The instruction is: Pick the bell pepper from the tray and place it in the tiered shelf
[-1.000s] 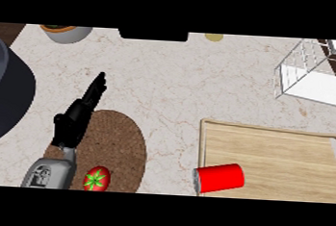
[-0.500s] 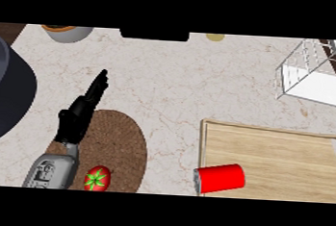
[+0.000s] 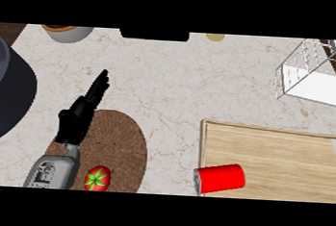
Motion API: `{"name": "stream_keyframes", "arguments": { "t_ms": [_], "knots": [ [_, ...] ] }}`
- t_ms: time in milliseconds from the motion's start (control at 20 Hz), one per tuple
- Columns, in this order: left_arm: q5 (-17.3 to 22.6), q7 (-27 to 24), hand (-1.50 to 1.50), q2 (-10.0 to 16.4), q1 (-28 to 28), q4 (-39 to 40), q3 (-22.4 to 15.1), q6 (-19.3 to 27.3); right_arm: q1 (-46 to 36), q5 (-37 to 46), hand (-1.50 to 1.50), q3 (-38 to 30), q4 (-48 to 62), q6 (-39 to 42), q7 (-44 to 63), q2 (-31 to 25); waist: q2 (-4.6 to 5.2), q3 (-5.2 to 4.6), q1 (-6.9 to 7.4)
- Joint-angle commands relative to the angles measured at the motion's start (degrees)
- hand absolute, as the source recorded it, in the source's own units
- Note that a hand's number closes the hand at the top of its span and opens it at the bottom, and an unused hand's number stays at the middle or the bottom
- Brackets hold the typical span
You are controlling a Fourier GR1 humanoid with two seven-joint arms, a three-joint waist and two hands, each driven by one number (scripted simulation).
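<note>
A red bell pepper [image 3: 96, 177] with a green stem lies on the round brown tray [image 3: 120, 136] at the lower left. My left hand [image 3: 76, 117] hovers over the tray's left edge, just beyond the pepper, open with straight fingers pointing away from me. It holds nothing. The white wire tiered shelf [image 3: 316, 79] stands at the upper right, far from the hand. My right hand does not show.
A red can [image 3: 219, 179] lies on its side on the wooden cutting board [image 3: 282, 150] at the lower right. A large dark grey round object [image 3: 4, 92] fills the left edge. A bowl [image 3: 67, 31] and a black item [image 3: 155, 35] stand along the back.
My left hand has drifted very slightly right and away from me, still open. The pepper and the can have not moved.
</note>
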Motion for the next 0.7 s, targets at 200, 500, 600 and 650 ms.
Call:
{"name": "stream_keyframes", "arguments": {
  "t_ms": [200,500,600,650],
  "knots": [
    [-1.1,-2.3,0.0,-0.9,-0.4,2.3,-0.3,0.9,-3.2,-8.9,1.5,-5.3,15.8,-5.5,-14.0,-4.8,0.21,-0.02,0.1],
    [1.2,-1.3,0.0,1.3,-0.3,0.3,0.9,-2.1,-3.3,4.3,-1.5,-1.9,21.6,-10.2,0.6,-9.4,0.23,-0.11,0.41],
    [1.9,-3.3,0.0,2.1,1.6,1.0,2.0,-2.6,-0.4,3.8,-1.5,-2.9,22.3,-12.8,0.4,-8.5,0.13,-0.07,0.05],
    [-0.1,-0.8,0.0,0.5,1.0,-0.3,0.0,-1.0,-0.2,4.9,-1.5,-1.5,21.8,-14.5,2.3,-6.2,-0.02,-0.06,-0.1]
  ]
}}
